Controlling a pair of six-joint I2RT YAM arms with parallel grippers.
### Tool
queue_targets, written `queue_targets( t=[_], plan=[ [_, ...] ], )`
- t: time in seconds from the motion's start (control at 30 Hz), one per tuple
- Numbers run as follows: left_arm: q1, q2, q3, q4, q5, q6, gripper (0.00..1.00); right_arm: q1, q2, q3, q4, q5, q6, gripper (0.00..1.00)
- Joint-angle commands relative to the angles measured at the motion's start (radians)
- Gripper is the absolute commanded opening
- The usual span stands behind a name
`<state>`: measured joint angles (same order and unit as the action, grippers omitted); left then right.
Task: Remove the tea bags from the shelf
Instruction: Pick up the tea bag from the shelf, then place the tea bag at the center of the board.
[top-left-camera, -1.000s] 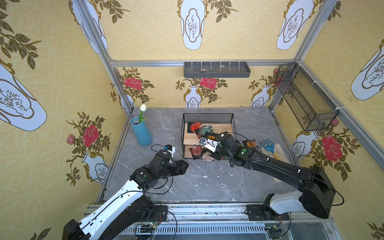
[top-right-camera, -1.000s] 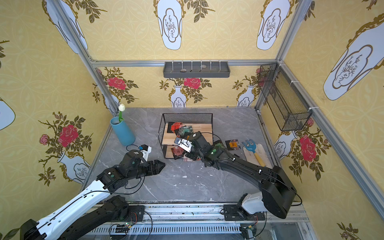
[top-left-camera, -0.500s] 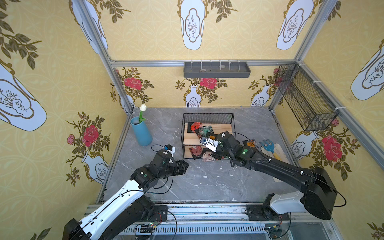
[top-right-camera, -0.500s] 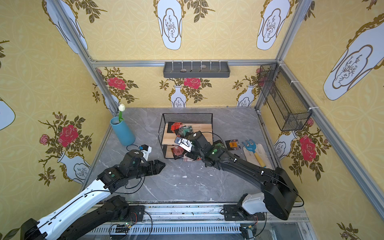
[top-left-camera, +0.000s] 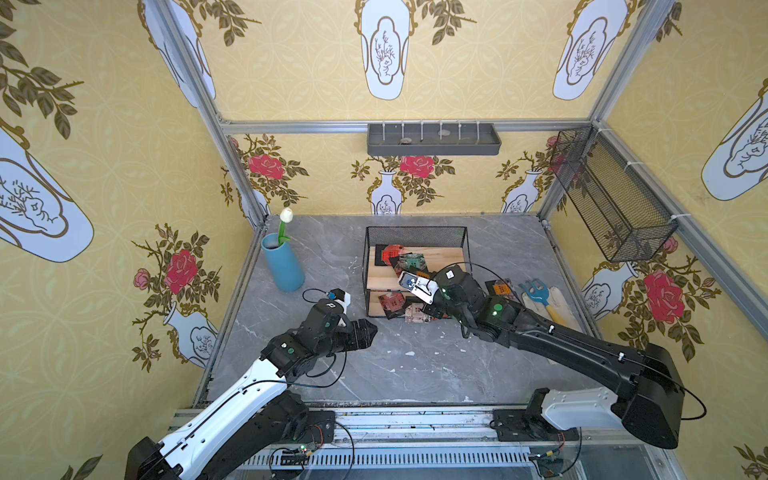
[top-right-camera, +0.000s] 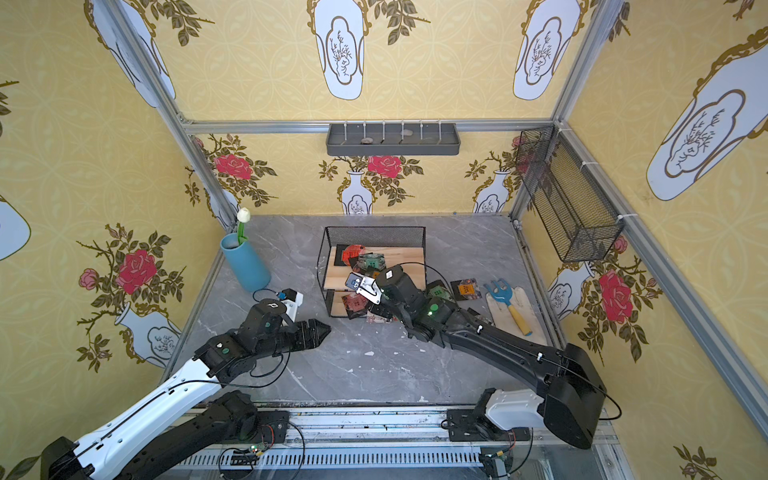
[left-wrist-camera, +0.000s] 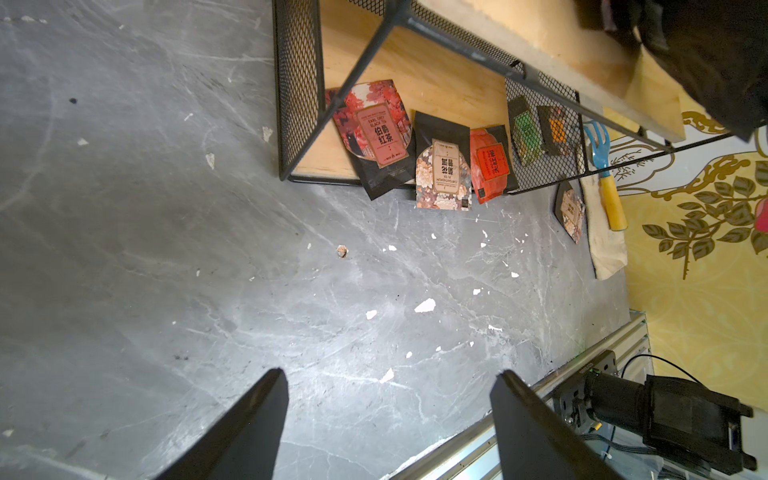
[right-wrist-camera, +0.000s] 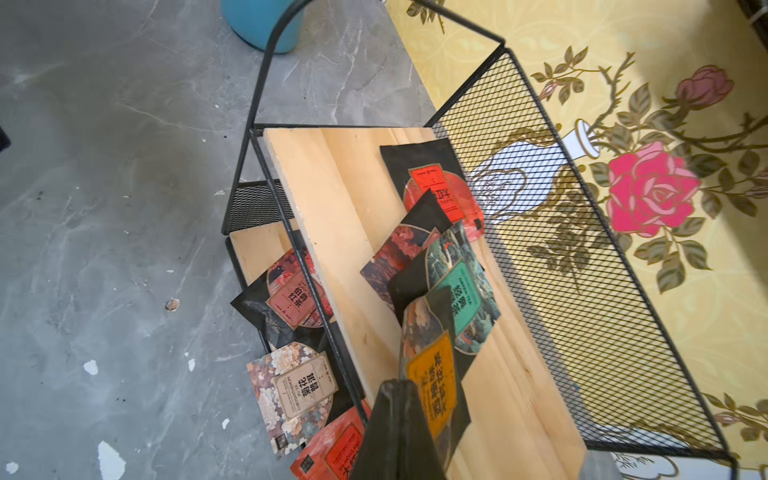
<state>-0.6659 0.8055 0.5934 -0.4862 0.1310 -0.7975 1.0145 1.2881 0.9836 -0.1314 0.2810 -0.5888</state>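
Tea bag (right-wrist-camera: 434, 374) in outstretched right pincer (right-wrist-camera: 405, 386)

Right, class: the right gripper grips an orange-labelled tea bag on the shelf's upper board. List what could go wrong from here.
1. The right gripper holds the orange-labelled tea bag only by an edge, so it may slip out when lifted.
2. The green-labelled tea bag seems to touch it and could be dragged along.
3. The shelf has a thin front rail close by; the gripper may snag it.

Yellow floral walls (top-left-camera: 478, 83) — grey marble floor (top-left-camera: 415, 374).
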Motion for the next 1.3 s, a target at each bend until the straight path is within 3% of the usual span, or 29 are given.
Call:
queue_targets(
  t=[0.0, 0.5, 0.63, 0.77, 0.9, 1.03, 1.2, 1.27],
  plan=[
    [0.002, 0.003, 0.004, 0.021, 0.005, 0.0, 0.86, 0.017, -0.019, 0.002, 0.081, 0.101, -0.025, 0.0],
    [0.002, 0.009, 0.025, 0.023, 0.031, 0.009, 0.86, 0.162, -0.107, 0.057, 0.028, 0.304, -0.017, 0.0],
    [0.002, 0.011, 0.031, 0.027, 0.052, 0.016, 0.86, 0.236, -0.114, 0.096, -0.058, 0.405, 0.049, 0.0],
    [-0.001, 0.012, 0.033, 0.035, 0.075, 0.017, 0.86, 0.321, -0.118, 0.137, -0.178, 0.532, 0.201, 0.0],
    [-0.014, 0.017, 0.034, 0.046, 0.086, 0.017, 0.86, 0.422, -0.103, 0.198, -0.421, 0.669, 0.508, 0.0],
    [-0.029, 0.024, 0.026, 0.065, 0.098, 0.014, 0.86, 0.524, -0.042, 0.267, -0.812, 0.78, 1.016, 0.0],
    [-0.044, 0.037, 0.025, 0.079, 0.107, 0.015, 0.86, 0.595, 0.092, 0.35, -1.367, 0.767, 1.786, 0.0],
    [-0.048, 0.036, 0.022, 0.084, 0.107, 0.017, 0.86, 0.609, 0.122, 0.336, -1.406, 0.715, 1.858, 0.0]
  ],
)
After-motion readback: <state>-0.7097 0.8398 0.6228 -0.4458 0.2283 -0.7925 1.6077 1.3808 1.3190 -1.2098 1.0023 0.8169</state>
